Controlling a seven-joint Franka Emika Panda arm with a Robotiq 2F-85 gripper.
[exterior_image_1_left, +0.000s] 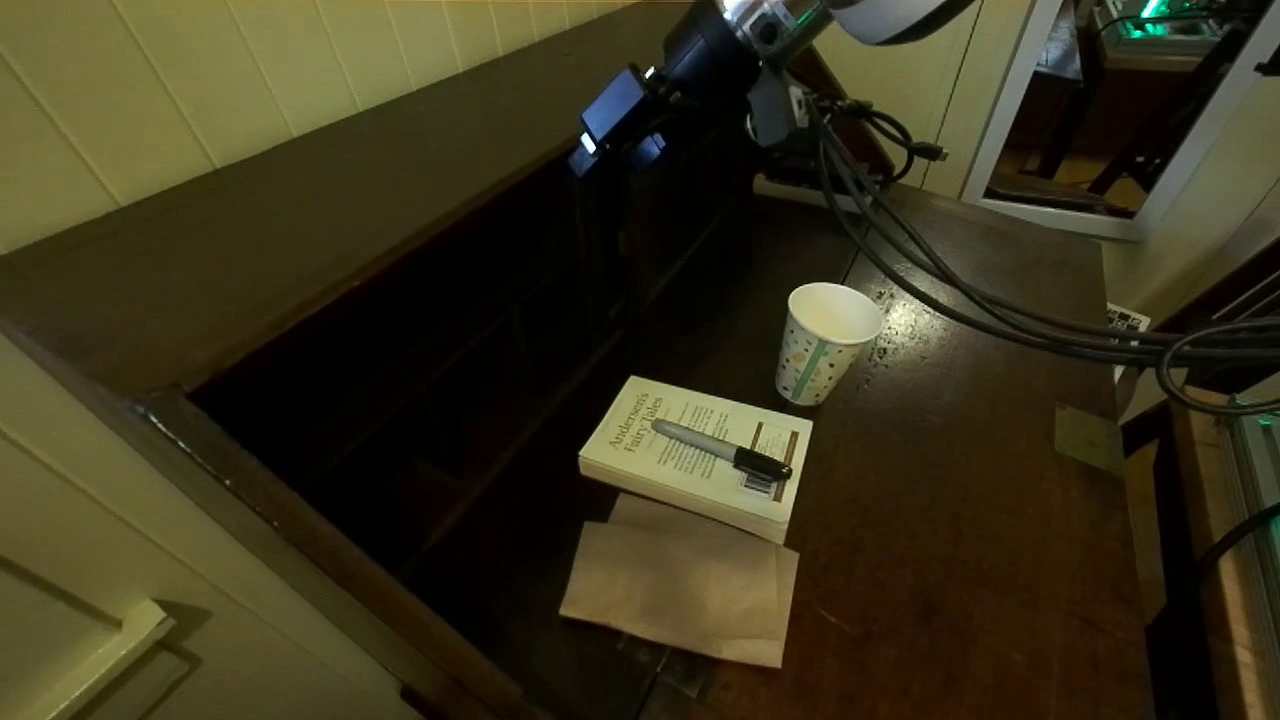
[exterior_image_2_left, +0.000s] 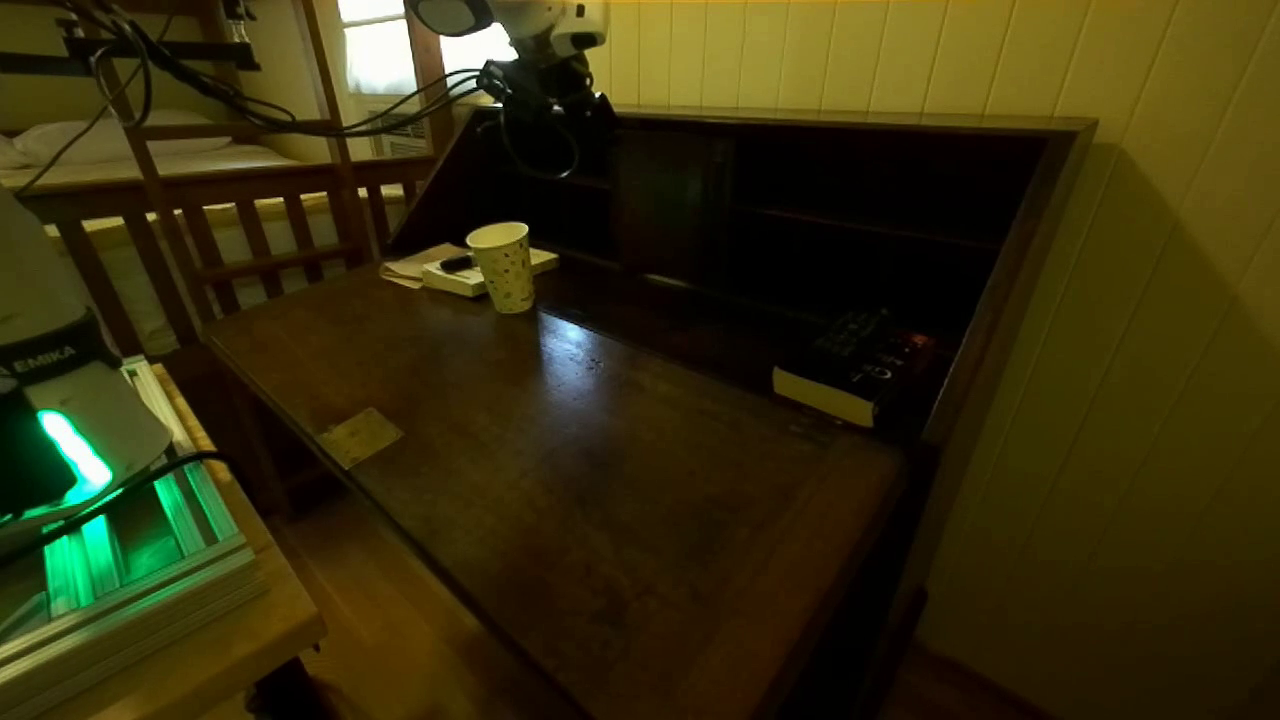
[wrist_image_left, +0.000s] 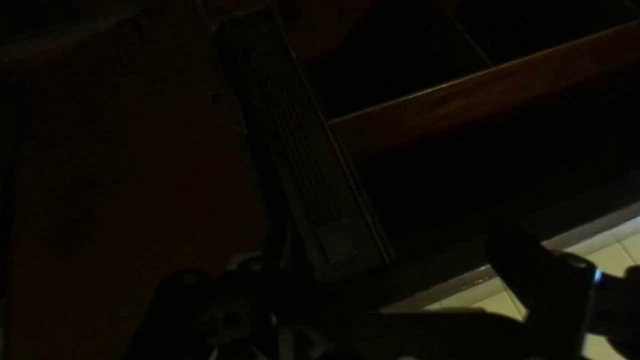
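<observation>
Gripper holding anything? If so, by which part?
Nothing, as far as the pictures show: the gripper is open, with no object visible between its fingers.

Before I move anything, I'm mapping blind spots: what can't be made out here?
Dark brown wooden desk: its deepest interior, lost in shadow in both exterior views.
Black two-finger gripper: any contact with the desk, obscured by shadow in an exterior view.
Grey black-capped marker: barrel hidden by the white patterned paper cup in an exterior view.
Thick black book: title too dim in an exterior view.
</observation>
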